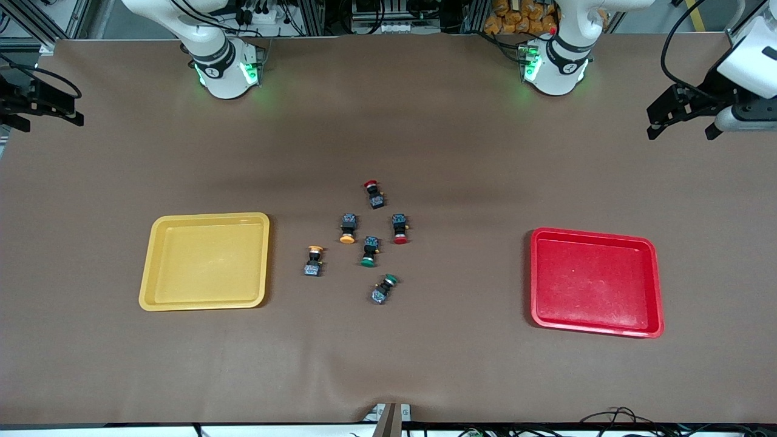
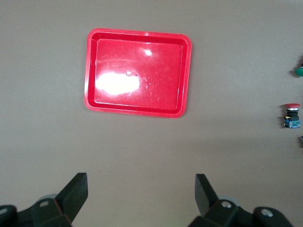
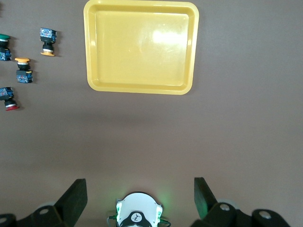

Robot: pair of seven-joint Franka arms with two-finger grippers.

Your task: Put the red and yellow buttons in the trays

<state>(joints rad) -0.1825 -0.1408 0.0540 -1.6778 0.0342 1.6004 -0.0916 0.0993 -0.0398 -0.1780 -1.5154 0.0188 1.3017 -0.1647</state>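
Two red buttons (image 1: 371, 193) (image 1: 400, 229) and two yellow buttons (image 1: 347, 228) (image 1: 314, 260) lie in a loose cluster mid-table. The empty yellow tray (image 1: 206, 261) sits toward the right arm's end, the empty red tray (image 1: 595, 282) toward the left arm's end. My left gripper (image 1: 680, 124) hangs open and empty high over the table's edge at the left arm's end; its wrist view shows the red tray (image 2: 137, 71) and one red button (image 2: 291, 116). My right gripper (image 1: 45, 116) hangs open and empty at the other end, with the yellow tray (image 3: 142, 47) and yellow buttons (image 3: 47, 41) (image 3: 22, 70) in its wrist view.
Two green-capped switches (image 1: 369, 250) (image 1: 383, 288) lie among the buttons, nearer the front camera. The arm bases (image 1: 221, 70) (image 1: 555, 67) stand along the table's back edge. Brown mat (image 1: 425, 364) covers the table.
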